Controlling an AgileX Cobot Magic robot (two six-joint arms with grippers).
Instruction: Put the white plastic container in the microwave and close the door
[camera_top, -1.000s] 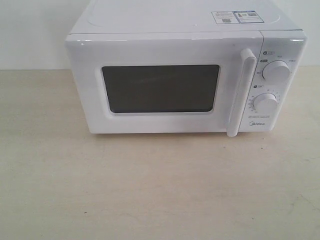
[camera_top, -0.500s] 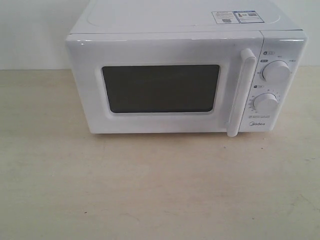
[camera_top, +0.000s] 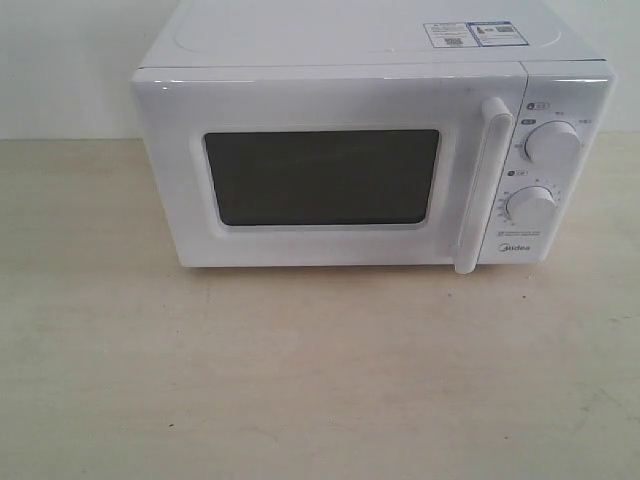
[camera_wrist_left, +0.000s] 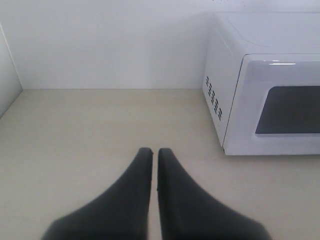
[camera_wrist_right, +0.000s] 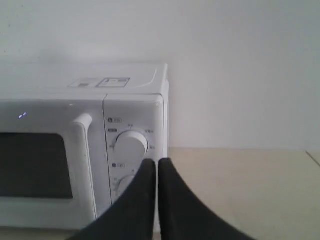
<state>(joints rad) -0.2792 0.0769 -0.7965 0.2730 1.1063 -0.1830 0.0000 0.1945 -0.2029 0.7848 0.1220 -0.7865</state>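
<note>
Here, the left tool and the right tool are each pressed together, pinching nothing.
Beyond them, toward 12 o'clock on the table, stands the microwave, its door shut and the handle at 3 o'clock of the dark window; what is inside cannot be told.

Shut microwave on pale tabletop
</note>
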